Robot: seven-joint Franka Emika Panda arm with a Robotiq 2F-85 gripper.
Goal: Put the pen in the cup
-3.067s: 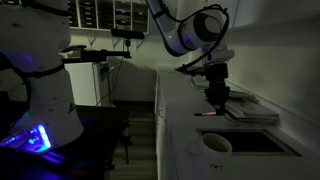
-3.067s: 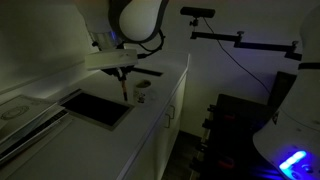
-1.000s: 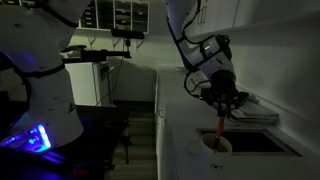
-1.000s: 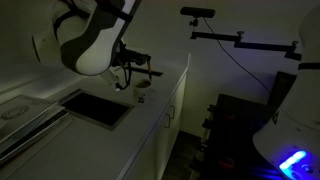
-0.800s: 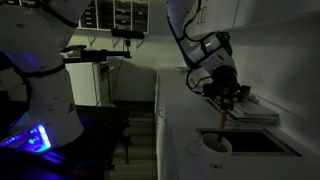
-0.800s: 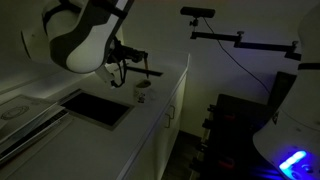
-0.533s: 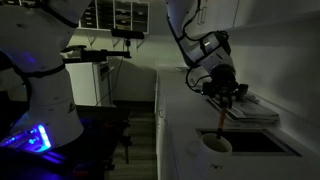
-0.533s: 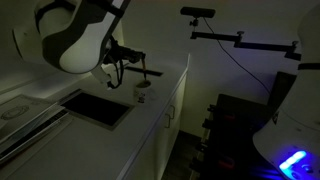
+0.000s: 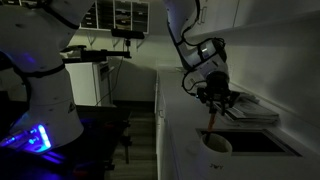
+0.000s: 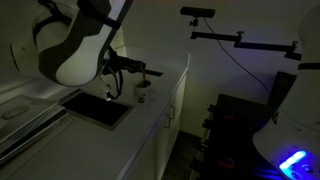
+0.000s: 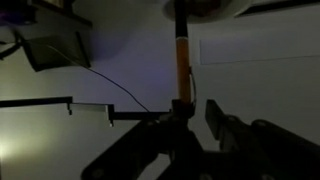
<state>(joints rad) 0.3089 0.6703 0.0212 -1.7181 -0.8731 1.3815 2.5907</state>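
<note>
The scene is dim. The white cup (image 9: pixel 217 145) stands on the counter near its front edge; it also shows in an exterior view (image 10: pixel 142 92). My gripper (image 9: pixel 215 103) hangs just above it, partly open around the thin orange-red pen (image 9: pixel 211 125), which points down toward the near side of the cup's rim. In the wrist view the pen (image 11: pixel 180 60) runs from the jaws (image 11: pixel 196 108) to the cup's rim (image 11: pixel 205 8) at the top edge. The pen's tip against the cup is too dark to judge.
A dark sink basin (image 9: pixel 258 142) lies beside the cup and shows in both exterior views (image 10: pixel 95 108). Flat stacked trays (image 9: pixel 252 108) sit behind the gripper. The counter's front edge (image 9: pixel 160 120) drops to the floor. Another robot with blue light (image 9: pixel 40 135) stands apart.
The gripper with the pen has shifted a little sideways over the cup and turned a lot. The pen stays in the jaws.
</note>
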